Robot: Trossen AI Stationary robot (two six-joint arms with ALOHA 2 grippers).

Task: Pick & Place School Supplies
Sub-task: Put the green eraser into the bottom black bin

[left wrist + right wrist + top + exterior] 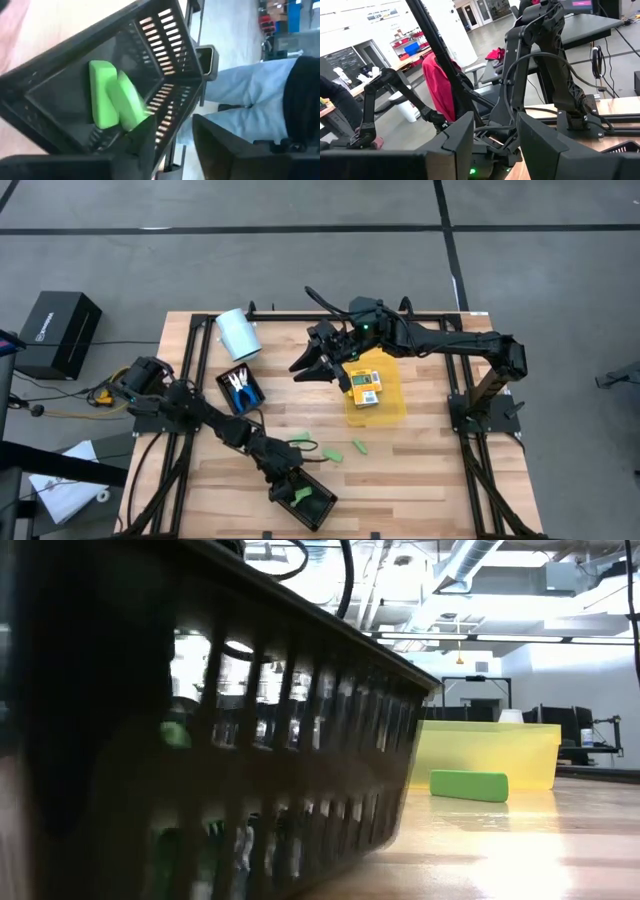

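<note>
From above, the wooden table (420,470) fills the lower middle of the frame. A pale cylinder (238,333) lies at its upper left, and just below it sits a small black tray (228,384) holding blue-handled pliers (239,385). The yellow bin (393,402) sits right of centre with yellow-orange packs (365,387) inside; their green-white labels are too small to read. Three green pieces (332,455) lie loose on the wood in the lower middle. A second black tray (322,507) sits at the bottom centre with green pieces (301,496) in it. A black box (58,330) stands off the table at the left edge, bearing small white lettering I cannot read.

The left arm stretches diagonally from the left edge down to that bottom tray, its left gripper (284,489) over the tray's rim. The right arm reaches in from the right, elbow bent, with the right gripper (318,364) hanging at the bin's upper left corner, fingers spread and empty.

At table height, the slotted black tray wall looms across the left, the yellow bin stands behind at the right, and one green piece lies just in front of it.

From the left wrist, two green pieces lie side by side in the tray beyond the parted fingers (225,150), which hold nothing; a person's light trousers (245,90) show behind.

From the right wrist, its fingers (540,145) stand apart with nothing between them, and the left arm shows beyond them.
</note>
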